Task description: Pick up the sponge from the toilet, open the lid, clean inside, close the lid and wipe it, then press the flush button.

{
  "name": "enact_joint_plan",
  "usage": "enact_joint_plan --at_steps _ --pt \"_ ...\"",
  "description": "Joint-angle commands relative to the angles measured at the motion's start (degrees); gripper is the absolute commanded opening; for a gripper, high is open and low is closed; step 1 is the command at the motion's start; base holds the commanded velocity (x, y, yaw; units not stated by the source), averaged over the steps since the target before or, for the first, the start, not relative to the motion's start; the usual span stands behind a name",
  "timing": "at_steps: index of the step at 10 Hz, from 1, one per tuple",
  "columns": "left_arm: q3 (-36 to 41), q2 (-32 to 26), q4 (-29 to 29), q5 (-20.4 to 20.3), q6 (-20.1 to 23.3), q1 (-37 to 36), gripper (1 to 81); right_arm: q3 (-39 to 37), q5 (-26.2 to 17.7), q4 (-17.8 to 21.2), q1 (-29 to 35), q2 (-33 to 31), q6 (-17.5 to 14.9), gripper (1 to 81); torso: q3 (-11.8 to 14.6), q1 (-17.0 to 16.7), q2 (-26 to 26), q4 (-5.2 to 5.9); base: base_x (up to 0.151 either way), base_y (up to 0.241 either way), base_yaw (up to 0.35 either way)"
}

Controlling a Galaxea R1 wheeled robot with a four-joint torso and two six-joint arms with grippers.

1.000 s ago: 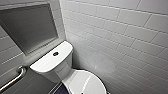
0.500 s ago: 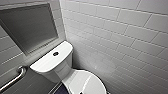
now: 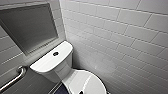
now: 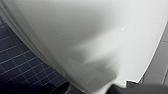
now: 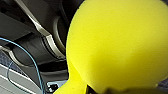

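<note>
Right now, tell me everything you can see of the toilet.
The toilet is white and glossy, ceramic by its look. Its rounded rectangular tank stands against the grey tiled wall, with a round button set in the tank top. In front of the tank the oval lid lies shut. In the left wrist view, a smooth white curve of it sits above dark blue floor tiles.

Even, diffuse indoor light, no hard shadows. Head view: pale hazy glare patch on the tiled wall (image 3: pixel 102 63), bright streak on the glossy lid (image 3: pixel 86 83), grout lines bowing toward the edges from the wide lens. Left wrist view: lid washed near white, with a broad soft grey shadow and a tiny glint; floor (image 4: pixel 17 67) dim. Right wrist view: sponge (image 5: pixel 117 42) very close, saturated, featureless, background murky.
</note>
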Motion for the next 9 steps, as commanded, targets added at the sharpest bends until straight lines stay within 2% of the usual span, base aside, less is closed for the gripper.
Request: enact_joint_plan --at_steps 1,4,6,7,9 --pt "2.0 1.1 -0.5 -3.9 0.3 -9.6 81.1 0.7 -5.2 0.1 -1.1 -0.6 0.2 1.0 0.0 0.0 0.0 0.0 0.0 0.0 0.0" --pt "2.4 -0.1 -2.5 -4.2 0.3 -9.9 81.1 0.4 -5.2 0.1 -1.0 -0.6 0.2 1.0 0.0 0.0 0.0 0.0 0.0 0.0 0.0" --pt "7.5 -3.1 -4.3 -4.6 0.0 -9.9 81.1 0.5 -5.2 0.1 -1.0 -0.6 0.2 1.0 0.0 0.0 0.0 0.0 0.0 0.0 0.0" --pt "10.3 -4.7 -4.5 -6.5 -0.1 -9.9 81.1 0.6 -5.2 0.1 -1.0 -0.6 0.2 1.0 0.0 0.0 0.0 0.0 0.0 0.0 0.0" --pt "12.4 -6.7 -4.7 -7.0 -0.2 -9.6 81.1 0.7 -5.2 0.1 -0.9 -0.6 0.2 1.0 0.0 0.0 0.0 0.0 0.0 0.0 0.0"
